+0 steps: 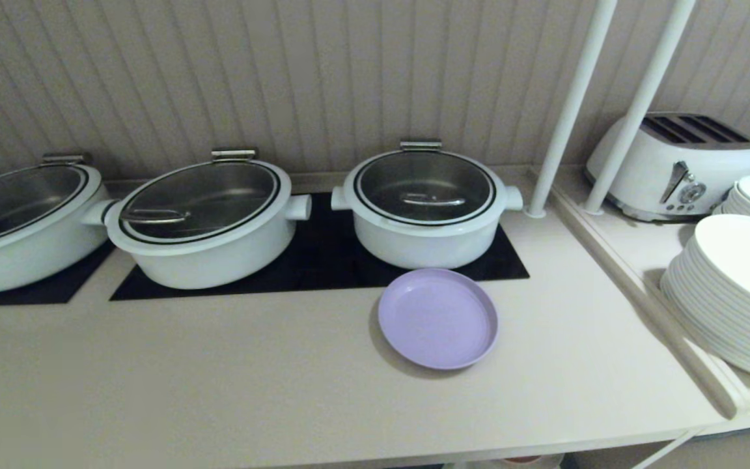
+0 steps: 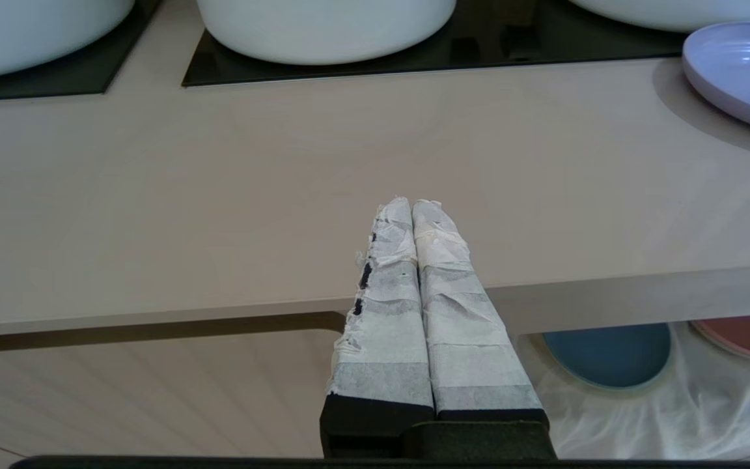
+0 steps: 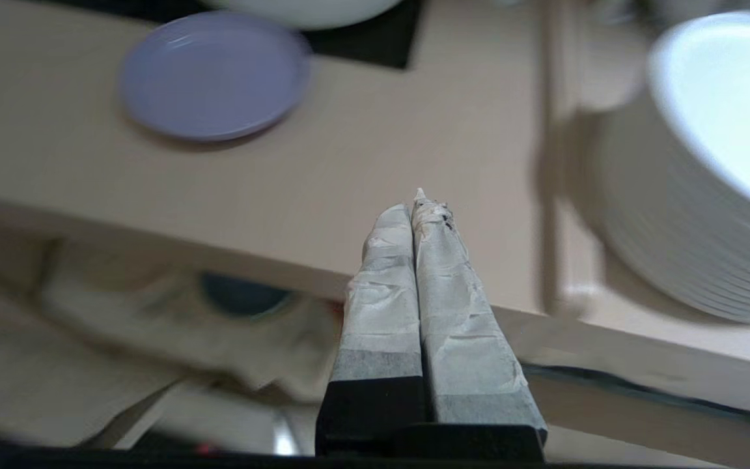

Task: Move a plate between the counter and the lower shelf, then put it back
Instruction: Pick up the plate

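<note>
The lilac plate [image 1: 438, 318] lies on the beige table [image 1: 219, 378], just before a white pot [image 1: 424, 205]. Both tools, left [image 2: 412, 206] and right [image 3: 414, 205], hang pressed together, empty, near the table's front edge.

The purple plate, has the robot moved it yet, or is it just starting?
Nothing looks done: the plate lies untouched on the counter. Both the left gripper and right gripper are shut and empty, short of the counter. Moving it to the lower shelf and back remains.
</note>
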